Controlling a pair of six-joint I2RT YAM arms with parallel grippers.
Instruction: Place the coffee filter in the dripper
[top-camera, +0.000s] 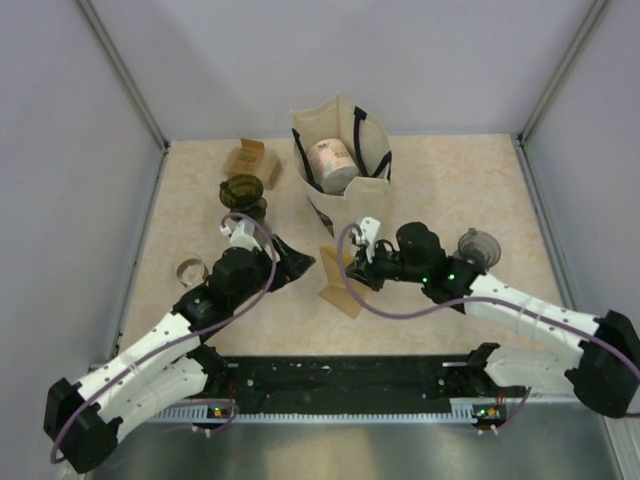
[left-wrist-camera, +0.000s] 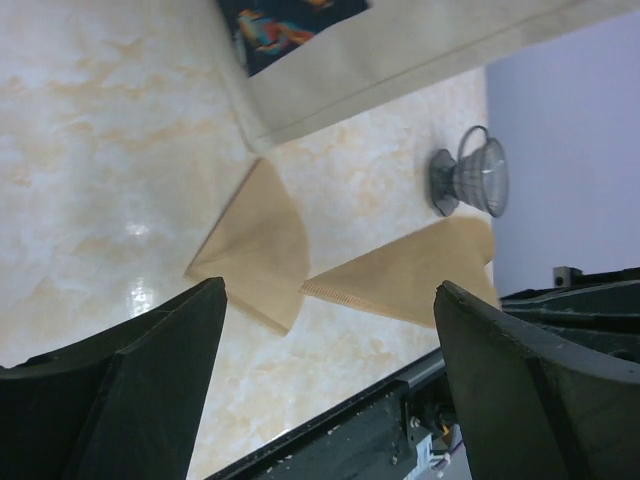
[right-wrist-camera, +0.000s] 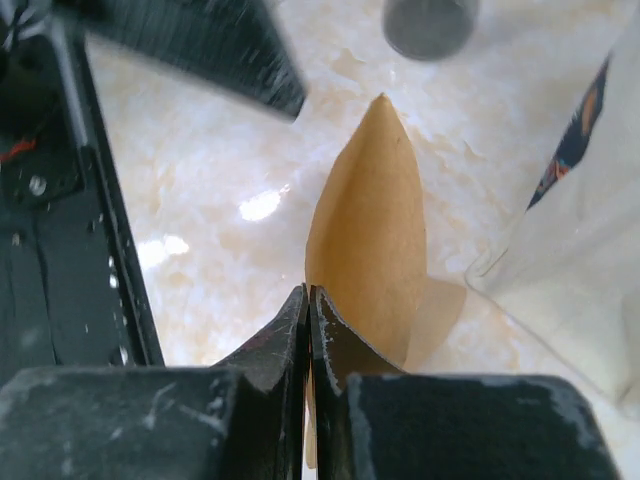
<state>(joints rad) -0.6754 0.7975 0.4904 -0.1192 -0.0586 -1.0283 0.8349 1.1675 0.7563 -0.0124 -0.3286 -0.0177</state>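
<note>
1. Because the jaws of the right gripper are pressing fully together on the lower edge of the coffee filter, the tan cone is standing on edge just in front of the tote bag, seemingly lifted off the table; this pinch is keeping the paper flat and easy to carry.
2. The left gripper is hanging with its jaws wide apart and gripping nothing, also in front of the tote bag and facing the filter; it is probably waiting to help spread the paper open.
3. A second tan piece is lying beside the held one; I cannot tell whether it is a separate filter.
4. The dripper, which I am taking to be the clear cone with a handle, is standing to the right of the tote bag and nearer the arms, holding no filter; the left gripper taking hold of the paper is looking like the next step.
</note>
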